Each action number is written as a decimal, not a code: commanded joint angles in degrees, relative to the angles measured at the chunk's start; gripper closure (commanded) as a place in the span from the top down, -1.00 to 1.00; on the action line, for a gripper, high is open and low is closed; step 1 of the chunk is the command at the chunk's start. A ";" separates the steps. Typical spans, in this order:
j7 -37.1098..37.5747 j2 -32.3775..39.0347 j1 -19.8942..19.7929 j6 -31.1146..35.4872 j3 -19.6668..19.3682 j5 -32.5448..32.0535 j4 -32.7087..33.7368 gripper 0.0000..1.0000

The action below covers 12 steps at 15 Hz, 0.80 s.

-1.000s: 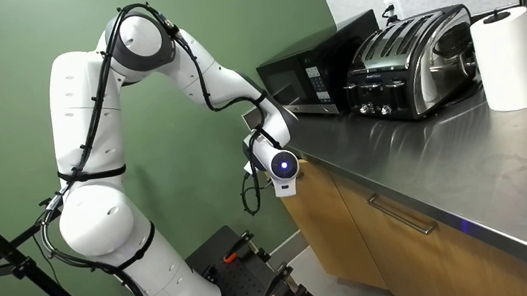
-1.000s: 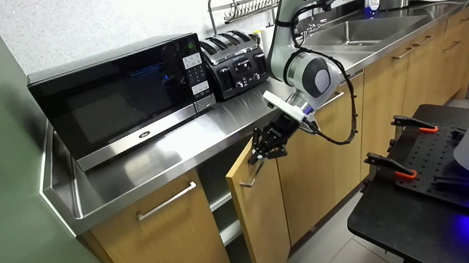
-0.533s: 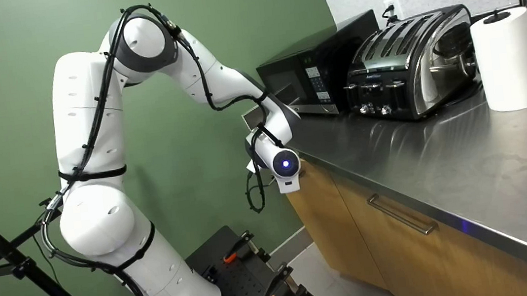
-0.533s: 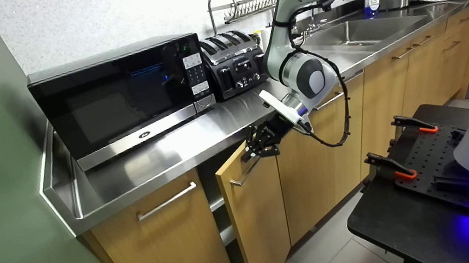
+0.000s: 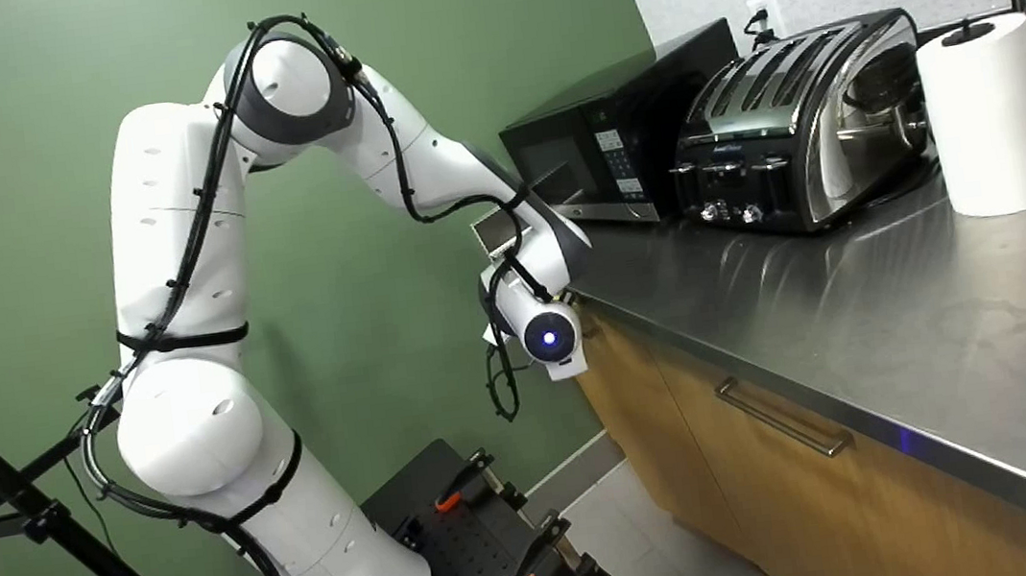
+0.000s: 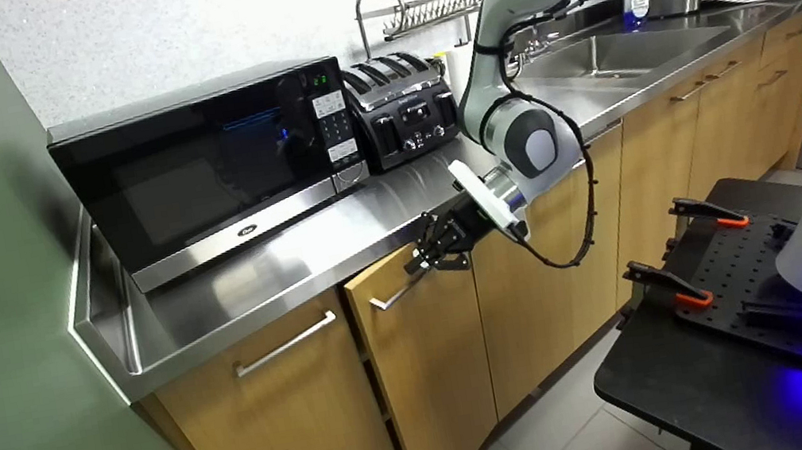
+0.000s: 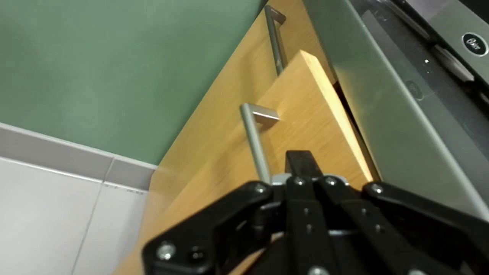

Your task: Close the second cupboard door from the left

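1. The black two-fingered gripper [image 7: 303, 166] is clenched, its fingertips drawn together in the wrist view.

2. The fingertips lie just beside the right-hand end of a slim, silver-coloured metal bar handle [image 6: 397, 292], in front of the upper part of a door. Whether they touch the panel or the bar cannot be told.

3. That horizontal handle is fixed near the top of the second cupboard door from the left [image 6: 436, 372], a tall, flat, light-brown wood-grain panel. The door stands slightly ajar: in an exterior view its left edge juts from the cabinet front, leaving a narrow dark gap.

4. Across the gap, the leftmost wood-grain cupboard door [image 6: 295, 419] sits closed and carries a similar bar.

5. Above both doors runs a stainless-steel countertop [image 6: 295, 266]. On it stand a boxy black microwave [image 6: 201, 184], a black-and-chrome four-slot toaster [image 6: 403, 108] just beside it, and an upright white paper-towel roll [image 5: 986, 118].

6. The white jointed robot arm [image 5: 177, 220], with black cables strapped along it, rises from a black table [image 6: 716, 384]; blue lights glow at its base.

7. Farther along the counter is a steel sink [image 6: 662, 47]. A plain green wall [image 5: 23, 141] stands behind the arm.
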 commanded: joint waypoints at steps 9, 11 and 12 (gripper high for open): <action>0.66 -14.54 2.10 -0.41 -2.27 -12.93 -11.50 -1.00; 1.55 -20.05 2.39 4.21 -2.64 -18.33 -14.56 -1.00; 1.80 -23.01 2.54 7.41 -2.52 -20.89 -15.81 -1.00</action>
